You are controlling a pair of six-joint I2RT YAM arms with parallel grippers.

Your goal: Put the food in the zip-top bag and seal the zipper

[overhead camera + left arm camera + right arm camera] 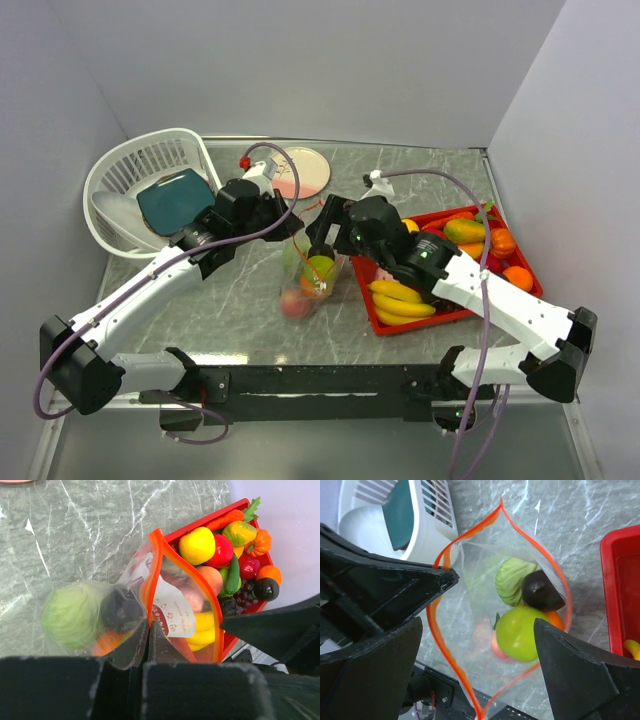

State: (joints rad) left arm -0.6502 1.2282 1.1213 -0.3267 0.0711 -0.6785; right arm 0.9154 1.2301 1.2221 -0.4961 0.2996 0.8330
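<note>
The clear zip-top bag (305, 285) stands on the table centre with its mouth held open. My left gripper (148, 626) is shut on the orange-red zipper strip (150, 575) at the bag's near rim. It also shows in the top view (285, 228). My right gripper (477, 665) is open, right above the bag's mouth; in the top view it (320, 248) hangs over the bag. Inside the bag lie a green apple (522, 632), a pale cabbage (511, 578), a dark fruit (540, 594) and an orange piece. More food, bananas (400, 298) among it, fills the red tray (440, 318).
A white lattice basket (105, 170) holding a teal dish (175, 198) stands at the back left. A pink plate (305, 172) lies behind the bag. The red tray's edge (615, 580) is close on the right of the bag. Grey walls enclose the table.
</note>
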